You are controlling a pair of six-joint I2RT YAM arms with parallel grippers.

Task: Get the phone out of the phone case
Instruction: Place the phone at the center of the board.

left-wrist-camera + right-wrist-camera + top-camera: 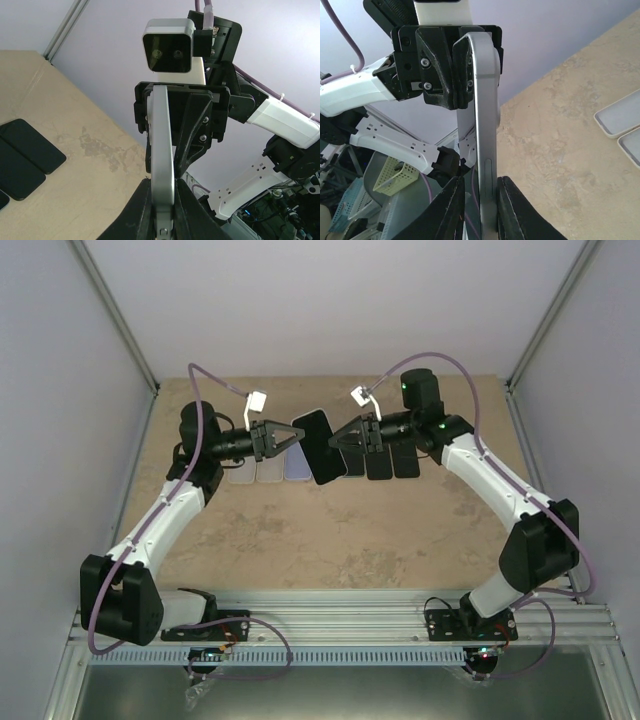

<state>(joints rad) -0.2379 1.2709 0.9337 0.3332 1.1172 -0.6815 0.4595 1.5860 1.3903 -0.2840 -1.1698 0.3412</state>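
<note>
A phone [320, 447] with a dark face and a silver edge hangs in the air above the back of the table, between both grippers. I cannot tell whether a case is on it. My left gripper [300, 435] is shut on its left end. In the left wrist view the fingers [137, 210] clamp the silver edge [162, 140] from both sides. My right gripper [338, 438] straddles the right end. In the right wrist view one finger [515, 205] lies against the edge [487, 125], and a narrow gap shows at the other finger.
Under the phone a row lies on the table: light-coloured cases [268, 470] on the left, dark phones [380, 462] on the right. The dark phones [30, 150] show in the left wrist view and white cases [620, 117] in the right wrist view. Enclosure walls stand on three sides.
</note>
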